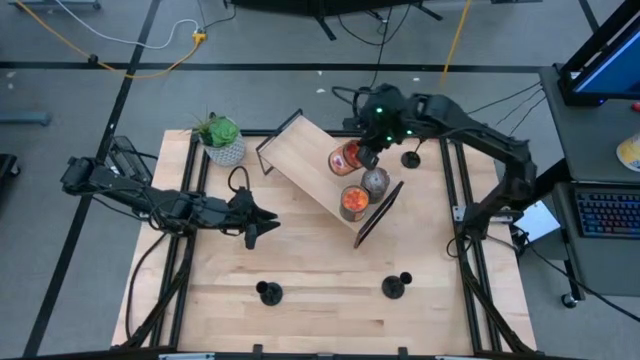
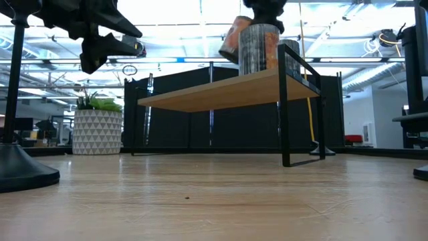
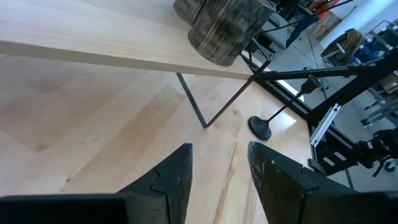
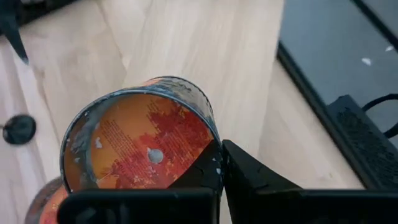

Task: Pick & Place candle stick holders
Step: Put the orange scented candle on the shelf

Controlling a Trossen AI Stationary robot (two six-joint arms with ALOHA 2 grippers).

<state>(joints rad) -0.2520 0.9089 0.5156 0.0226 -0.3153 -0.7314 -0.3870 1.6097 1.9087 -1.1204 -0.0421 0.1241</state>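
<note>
Right end effector (image 4: 221,171) clamping orange jar (image 4: 140,146)

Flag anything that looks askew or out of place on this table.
One jar on the wooden shelf is tipped on its side, its open top facing the right wrist camera, with the right hand shut on its rim. The other two jars stand upright. The three candle stick holders stand upright on the table.

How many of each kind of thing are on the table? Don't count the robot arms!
Black candle stick holders: 3
Candle jars: 3
Potted plant: 1
Wooden shelf: 1
Total: 8
</note>
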